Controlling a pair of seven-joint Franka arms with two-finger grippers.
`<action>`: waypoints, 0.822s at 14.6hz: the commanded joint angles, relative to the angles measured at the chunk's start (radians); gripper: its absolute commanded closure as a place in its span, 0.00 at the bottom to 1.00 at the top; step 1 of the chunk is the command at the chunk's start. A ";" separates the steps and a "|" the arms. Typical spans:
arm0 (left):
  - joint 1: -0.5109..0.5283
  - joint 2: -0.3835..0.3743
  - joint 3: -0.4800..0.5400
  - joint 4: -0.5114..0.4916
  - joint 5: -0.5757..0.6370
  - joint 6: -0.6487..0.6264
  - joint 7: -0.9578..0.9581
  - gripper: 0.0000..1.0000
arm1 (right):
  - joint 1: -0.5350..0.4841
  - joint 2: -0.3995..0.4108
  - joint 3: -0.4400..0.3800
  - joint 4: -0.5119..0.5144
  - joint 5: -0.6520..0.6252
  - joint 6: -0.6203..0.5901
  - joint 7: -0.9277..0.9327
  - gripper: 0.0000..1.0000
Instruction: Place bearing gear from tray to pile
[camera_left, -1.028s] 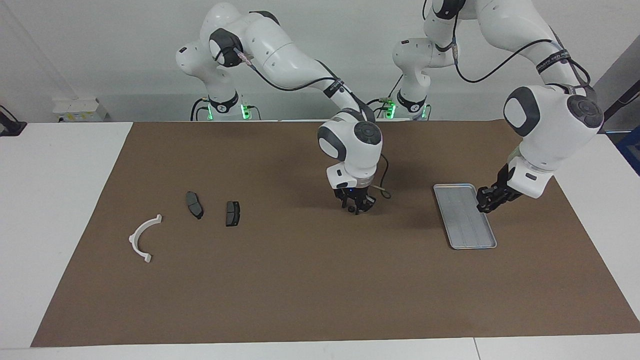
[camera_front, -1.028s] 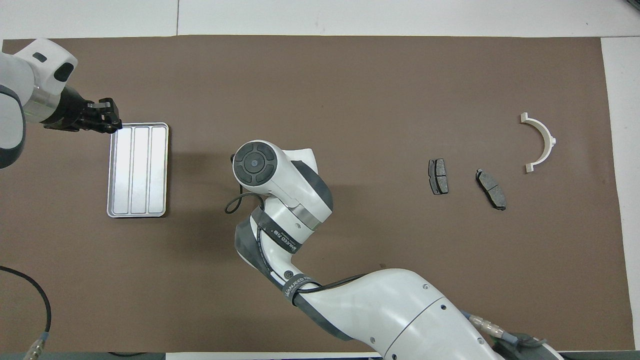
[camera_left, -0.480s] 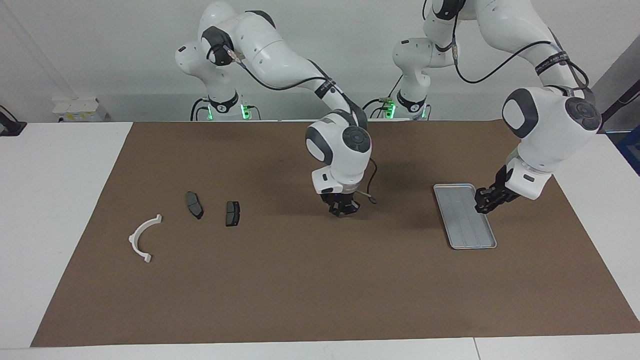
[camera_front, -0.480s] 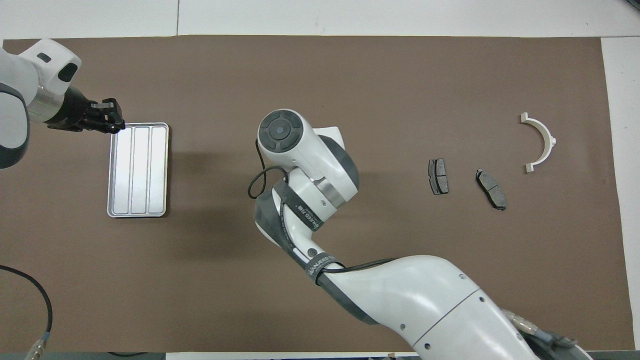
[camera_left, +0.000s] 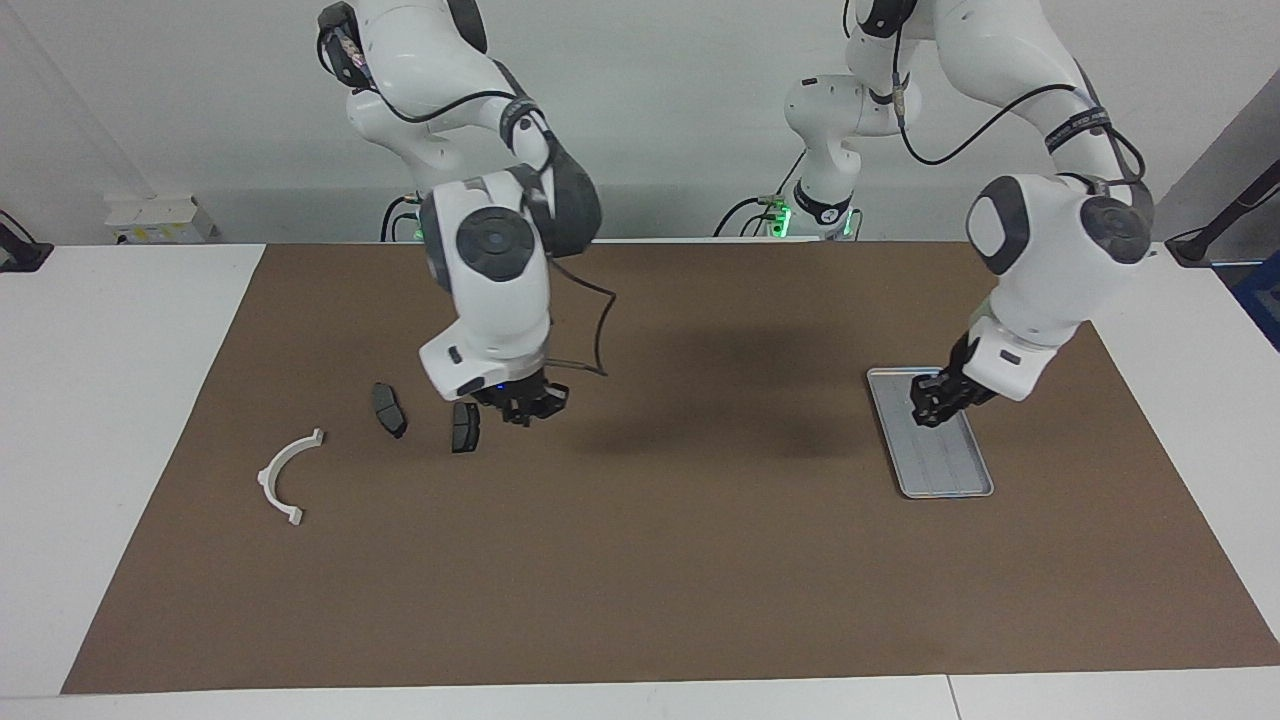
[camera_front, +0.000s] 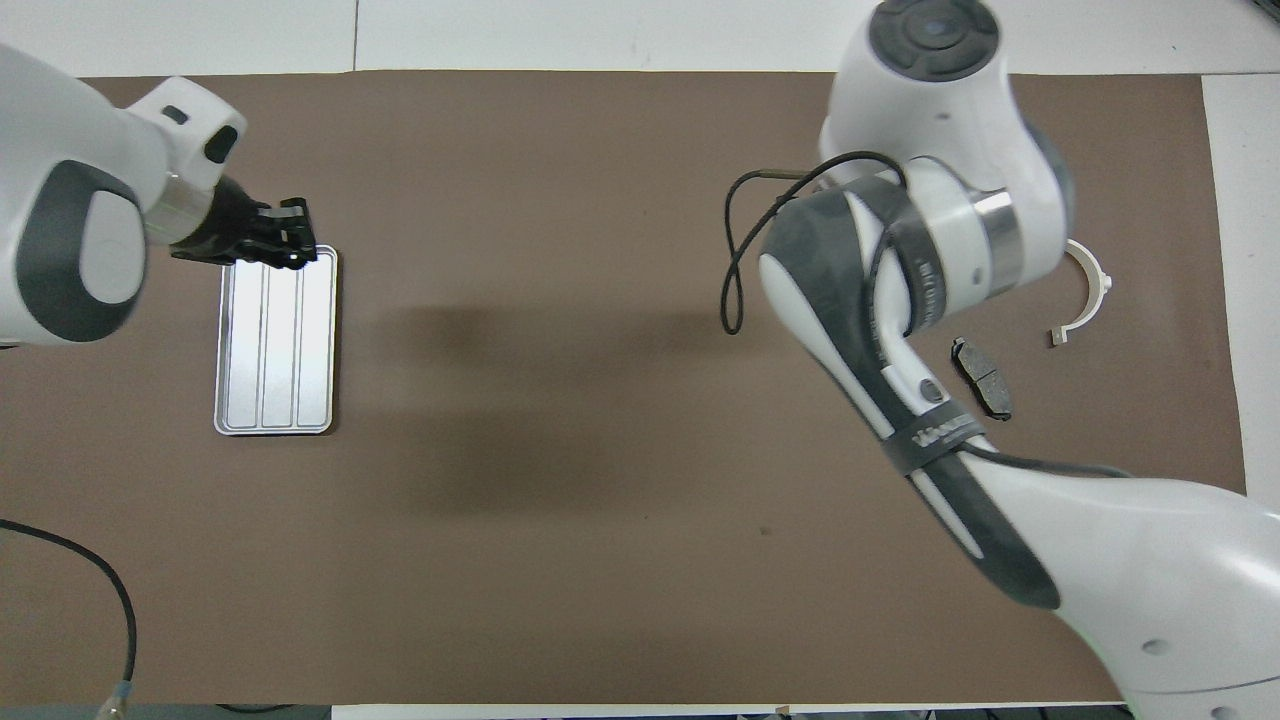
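Note:
The silver ribbed tray lies empty toward the left arm's end of the brown mat. The pile is a white half-ring bracket and two dark brake pads; only one pad shows in the overhead view. My right gripper hangs over the mat just beside the pad closest to the tray, shut on a small dark bearing gear. Its own wrist hides it in the overhead view. My left gripper is shut on something over the tray.
The brown mat covers most of the white table. A loose black cable loops beside the right wrist. The right arm's big white links cover part of the pile in the overhead view.
My right gripper has swung from the middle of the mat to beside the brake pads, rising a good way. My left gripper has shifted from the tray's outer edge to over the tray.

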 joint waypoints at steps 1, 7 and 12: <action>-0.229 0.000 0.021 0.025 0.049 -0.025 -0.263 1.00 | -0.140 -0.005 0.019 -0.079 0.010 0.073 -0.272 1.00; -0.439 -0.011 0.019 -0.021 0.080 0.046 -0.521 1.00 | -0.278 -0.025 0.019 -0.324 0.010 0.426 -0.527 1.00; -0.472 -0.002 0.019 -0.154 0.111 0.209 -0.584 1.00 | -0.298 0.067 0.019 -0.338 0.010 0.586 -0.563 1.00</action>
